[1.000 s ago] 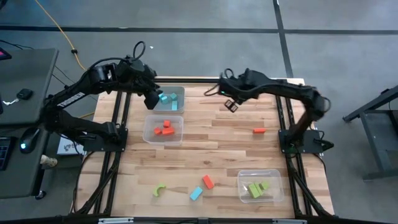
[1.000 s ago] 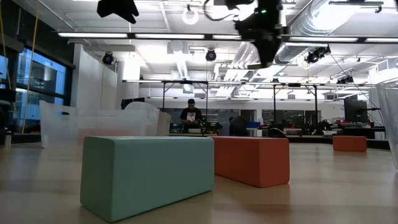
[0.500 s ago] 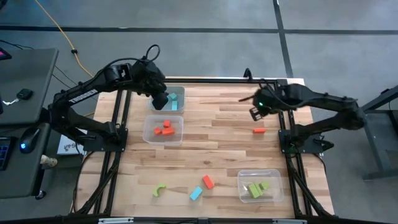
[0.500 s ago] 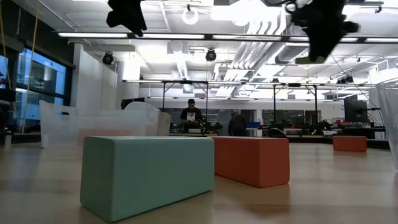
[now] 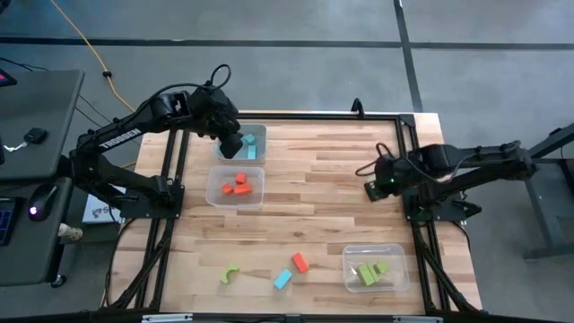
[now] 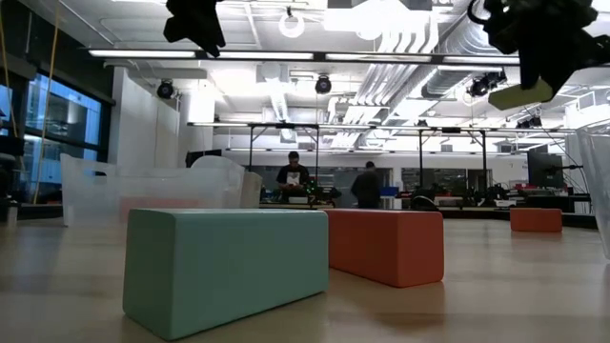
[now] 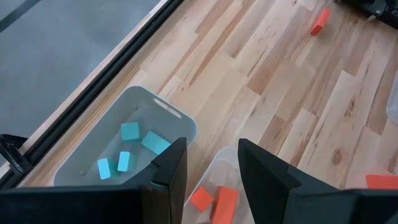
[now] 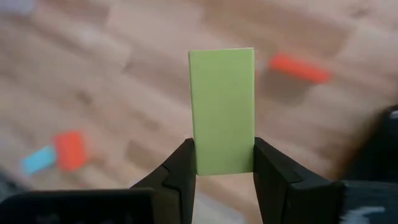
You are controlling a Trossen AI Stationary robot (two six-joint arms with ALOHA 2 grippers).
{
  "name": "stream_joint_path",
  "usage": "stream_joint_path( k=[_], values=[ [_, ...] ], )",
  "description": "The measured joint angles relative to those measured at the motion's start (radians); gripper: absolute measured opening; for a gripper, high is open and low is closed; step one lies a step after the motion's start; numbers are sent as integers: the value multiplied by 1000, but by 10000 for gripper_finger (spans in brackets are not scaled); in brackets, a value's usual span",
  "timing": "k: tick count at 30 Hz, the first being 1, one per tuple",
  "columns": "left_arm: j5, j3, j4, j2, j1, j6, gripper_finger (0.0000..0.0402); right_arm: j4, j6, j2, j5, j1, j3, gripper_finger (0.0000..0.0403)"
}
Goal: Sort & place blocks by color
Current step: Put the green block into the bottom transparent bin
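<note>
Right claw [image 8: 222, 163] clamps green block [image 8: 222, 109].

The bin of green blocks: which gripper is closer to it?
Right. The right gripper, holding a green block, is just beyond the bin of green blocks; the left gripper is over the far blue-block bin.

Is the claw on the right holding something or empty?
Holding. The right gripper is shut on a green block, pinched between its two fingers above the table.
</note>
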Motion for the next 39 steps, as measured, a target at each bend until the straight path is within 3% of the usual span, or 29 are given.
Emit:
stream_joint_path(
  k=[7, 16, 23, 39],
  values=[
    [0, 0, 0, 0, 0, 0, 117, 202, 50, 9, -26, 163, -25, 99],
    [0, 0, 1, 0, 0, 0, 117, 311, 47, 67, -63, 345, -25, 99],
    [-3, 0, 1, 0, 2, 0, 117, 350, 51, 149, -166, 469, -24, 99],
    [-3, 0, 1, 0, 2, 0, 117, 415, 142, 426, -323, 550, -24, 99]
  ],
)
